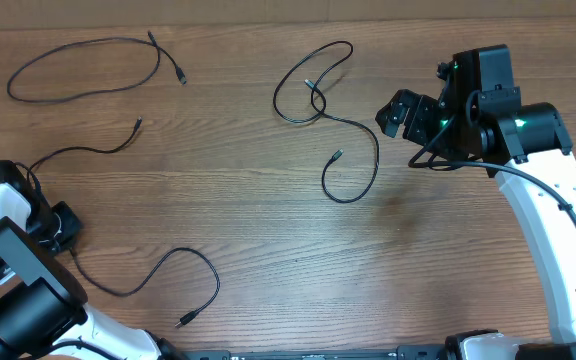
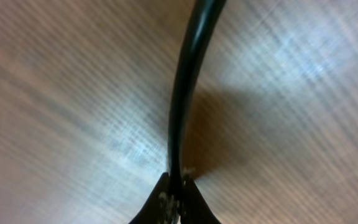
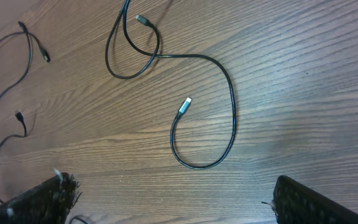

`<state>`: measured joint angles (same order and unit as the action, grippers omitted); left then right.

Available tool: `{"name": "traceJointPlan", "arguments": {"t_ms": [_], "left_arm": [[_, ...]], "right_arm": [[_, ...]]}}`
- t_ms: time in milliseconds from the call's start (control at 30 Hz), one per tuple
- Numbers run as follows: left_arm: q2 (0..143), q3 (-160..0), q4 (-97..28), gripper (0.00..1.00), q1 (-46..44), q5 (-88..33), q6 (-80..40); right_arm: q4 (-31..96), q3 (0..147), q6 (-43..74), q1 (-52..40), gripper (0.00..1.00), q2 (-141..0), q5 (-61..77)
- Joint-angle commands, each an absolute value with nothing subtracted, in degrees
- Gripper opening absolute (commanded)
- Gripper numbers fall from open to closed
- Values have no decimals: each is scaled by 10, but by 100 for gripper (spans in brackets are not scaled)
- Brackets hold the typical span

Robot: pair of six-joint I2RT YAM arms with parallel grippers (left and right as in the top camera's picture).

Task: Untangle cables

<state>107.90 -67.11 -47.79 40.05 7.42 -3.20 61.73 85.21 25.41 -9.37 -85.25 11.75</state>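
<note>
Clamping shut with the left gripper (image 2: 174,198) on a thin black cord, the pinched cable (image 2: 182,87) caught right at the fingertips and climbing away over the blurred wooden table (image 2: 303,74). Crouching at the near-left corner when seen from overhead, with the lower-left cable (image 1: 183,250) running out from beside it, arching across the wood and ending in a plug near the front edge; probably the pinched one, though the grip itself is not showing from above.

Hanging wide open with the right gripper (image 3: 176,199), fingers spread to either side of the wrist view and holding nothing, hovering just right of the centre cable (image 3: 234,118). Lying loose mid-table, that cord, crossing over itself in a loop at the far end and curling into a hook with a silver plug (image 3: 185,104) at its tip.

Resting well apart at far left, the top-left cable (image 1: 118,40) in a long flat loop, and the mid-left cable (image 1: 88,150) below it as a single wavy strand.
</note>
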Motion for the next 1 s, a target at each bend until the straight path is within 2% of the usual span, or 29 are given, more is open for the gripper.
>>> {"name": "traceJointPlan", "arguments": {"t_ms": [0,100,267,400,467,700,900,967], "left_arm": [[1084,-755,-522,4,398,104,-30],[1084,-886,-618,4,397,43,-34],[1082,-1091,-713,4,397,-345,-35],[1080,-1198,-764,4,389,-546,-122],[1075,-1251,-819,4,370,-641,-123],[1056,-1281,-915,4,298,-637,-111],[1056,-1281,-961,4,177,-607,-116],[1056,-1281,-964,4,143,-577,-161]], "right_arm": [[616,856,251,-93,100,-849,114],[616,856,251,-93,100,-849,114],[616,856,251,-93,100,-849,114],[616,856,251,-93,100,-849,114],[616,856,251,-93,100,-849,114],[616,856,251,-93,100,-849,114],[590,856,252,-93,100,-849,114],[563,856,255,-93,100,-849,144]]}}
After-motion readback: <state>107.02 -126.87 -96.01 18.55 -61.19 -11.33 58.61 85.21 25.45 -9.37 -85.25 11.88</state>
